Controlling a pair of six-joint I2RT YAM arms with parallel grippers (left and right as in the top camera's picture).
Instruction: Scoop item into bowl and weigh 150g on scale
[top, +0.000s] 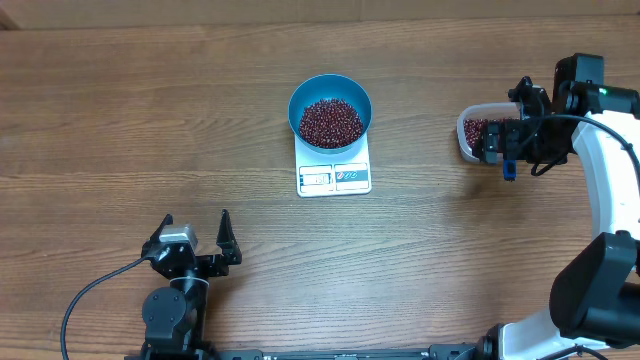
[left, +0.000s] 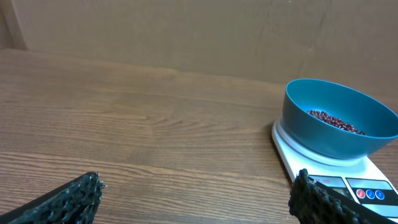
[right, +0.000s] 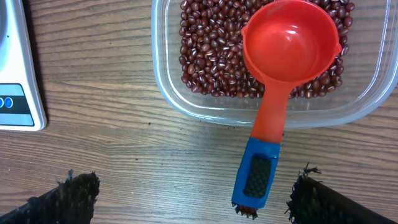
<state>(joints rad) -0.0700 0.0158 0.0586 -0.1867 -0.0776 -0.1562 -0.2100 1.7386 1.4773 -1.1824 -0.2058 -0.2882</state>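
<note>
Soft, even light from above; faint shadows on the bench (top: 150, 120). Focus sharp ahead of the left gripper (left: 196, 202); mild sheen on the scoop (right: 289, 43) before the right gripper (right: 196, 199)

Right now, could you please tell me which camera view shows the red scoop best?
The right wrist view: the scoop lies whole, empty red cup on the beans in the clear tub, blue handle past its rim. Overhead shows only a blue sliver beside the tub; the left wrist view, nothing.
</note>
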